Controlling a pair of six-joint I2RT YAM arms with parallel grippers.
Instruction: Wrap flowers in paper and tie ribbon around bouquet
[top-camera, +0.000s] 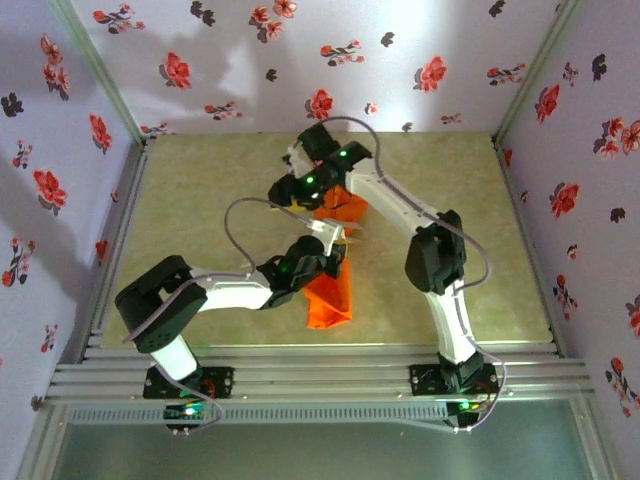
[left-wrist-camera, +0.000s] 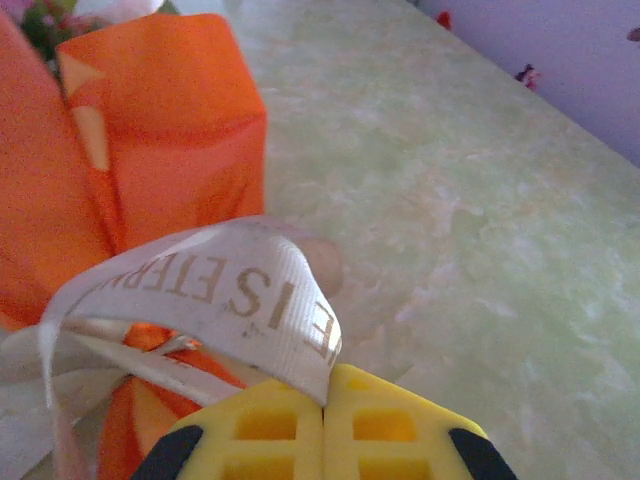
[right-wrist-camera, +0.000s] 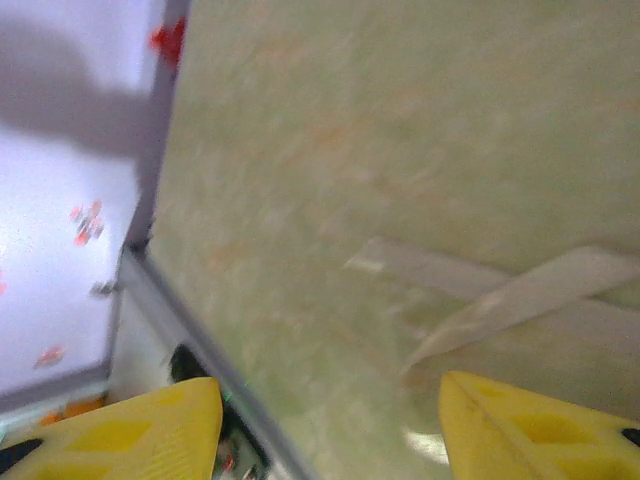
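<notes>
Tightly, left fingers (left-wrist-camera: 265, 432) pinch the ribbon (left-wrist-camera: 232, 288).

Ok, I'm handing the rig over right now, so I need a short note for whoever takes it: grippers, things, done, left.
The left gripper is shut on the ribbon, close to the bouquet.
The right gripper is open and holds nothing, above ribbon ends lying on the table.
The flowers sit inside the paper, and the bouquet lies on the table.
Done: wrapping; ribbon looped at the bouquet's middle.
Left: probably tightening and finishing the tie. I cannot tell whether a knot holds.
</notes>
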